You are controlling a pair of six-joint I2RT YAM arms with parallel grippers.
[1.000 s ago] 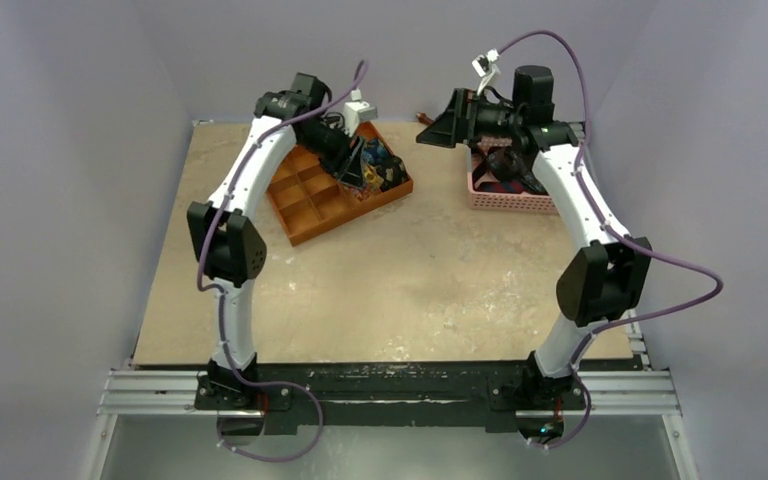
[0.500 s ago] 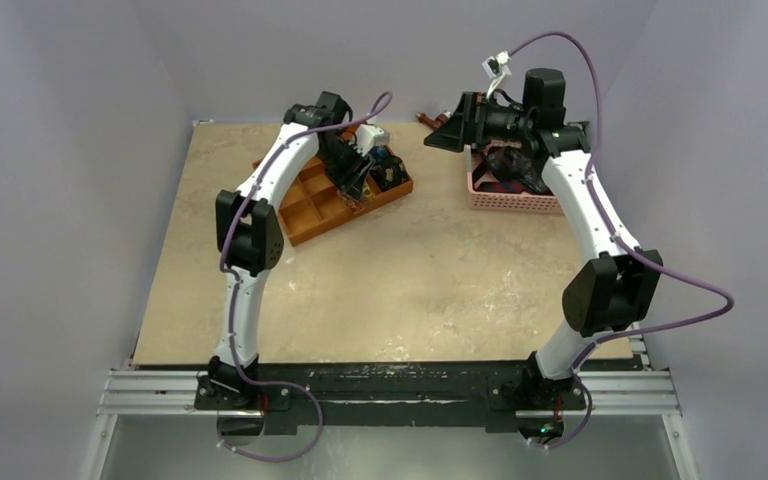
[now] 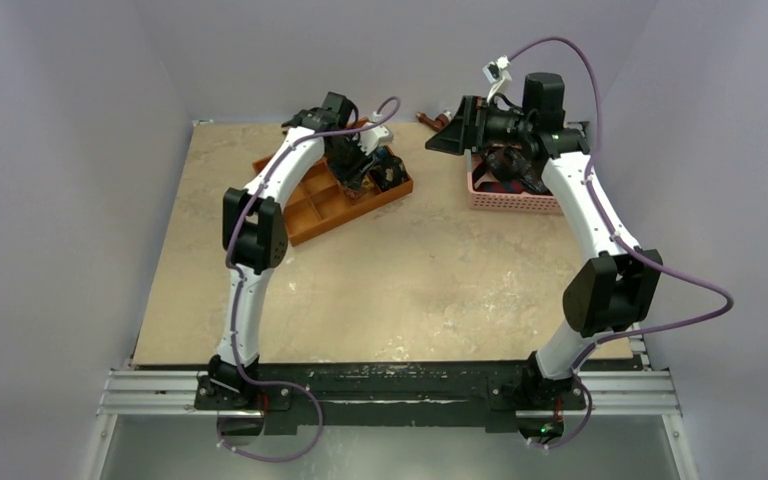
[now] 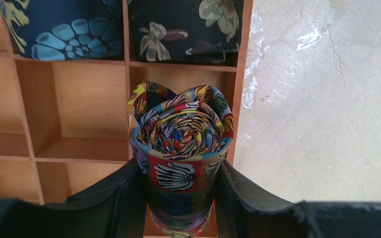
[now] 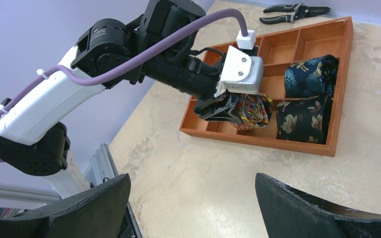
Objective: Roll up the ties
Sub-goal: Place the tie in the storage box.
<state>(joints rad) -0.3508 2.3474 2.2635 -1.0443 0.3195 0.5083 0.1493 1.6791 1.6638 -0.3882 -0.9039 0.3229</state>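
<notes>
**Step in hand: seat the rolled tie in the tray.**

The left gripper (image 4: 178, 198) is closed on the orange-yellow-red tie (image 4: 181, 129), with one finger on each side of the coil. The coil hangs over the empty compartment next to the dark flowered coil (image 4: 188, 25).

1. Ease the coil down, centred between the dividers, so the outer wrap does not catch a wall.
2. Part the fingers only once the coil rests on the compartment floor. Part them slowly, or the roll may spring loose.

Whether the coil already touches the floor cannot be told.

**Appearance.** The tie is an uneven spiral with a loose outer wrap. Its loose end is not visible. A blue coil (image 4: 64, 25) fills a compartment beside the flowered one.

**Location.** The tray (image 5: 297, 147) lies near the far edge of the table (image 3: 410, 290), left of centre. The right gripper (image 5: 193, 208) is spread wide and holds nothing.
</notes>
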